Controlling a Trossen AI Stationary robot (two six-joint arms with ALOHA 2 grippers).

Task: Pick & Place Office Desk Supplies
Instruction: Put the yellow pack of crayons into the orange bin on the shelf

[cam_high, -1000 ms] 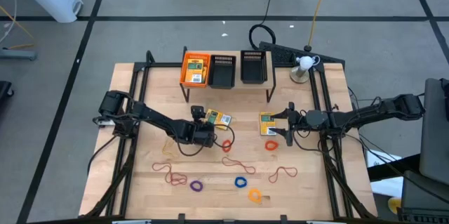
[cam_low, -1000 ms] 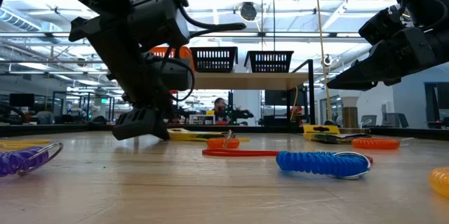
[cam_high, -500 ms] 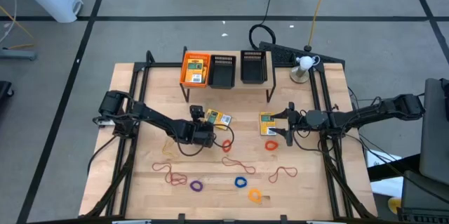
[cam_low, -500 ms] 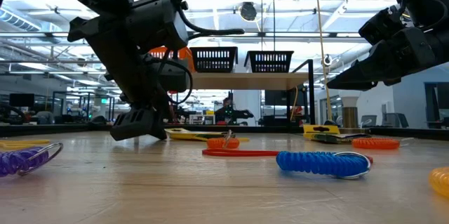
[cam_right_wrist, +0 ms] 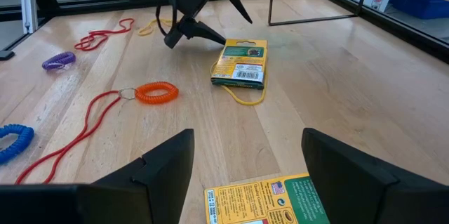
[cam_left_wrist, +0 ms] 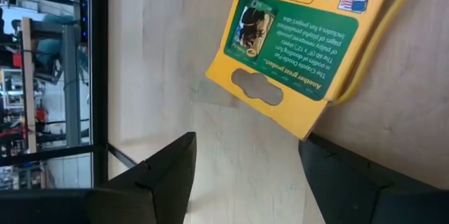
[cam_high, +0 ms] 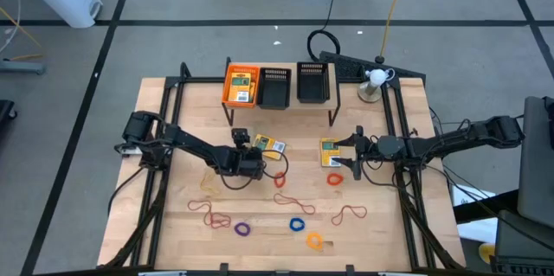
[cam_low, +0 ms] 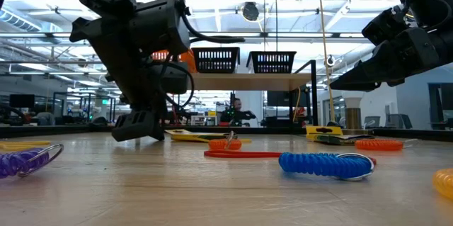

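Note:
A yellow packet with a green label (cam_left_wrist: 302,41) lies flat on the wood just ahead of my left gripper (cam_left_wrist: 245,182), which is open and slants down; the packet's near corner is close beside one fingertip (cam_left_wrist: 330,161). In the high view this packet (cam_high: 270,145) sits mid-table beside my left gripper (cam_high: 251,160). My right gripper (cam_right_wrist: 245,175) hangs open above a second packet (cam_right_wrist: 270,199), also seen from above (cam_high: 330,150). Orange coil rings (cam_high: 335,178) (cam_high: 280,179), red rubber bands (cam_high: 294,200), and purple (cam_high: 242,227), blue (cam_high: 297,224) and orange (cam_high: 314,240) rings lie nearer the front.
On a raised shelf at the far edge stand an orange tray (cam_high: 241,84) holding a packet and two black mesh trays (cam_high: 274,87) (cam_high: 312,82). A thin yellow band (cam_left_wrist: 379,48) lies by the left packet. Black frame rails (cam_high: 164,138) run along both table sides.
My left gripper has rolled a little about its own pointing line while staying where it was, still open. The packets, bands and rings have not moved.

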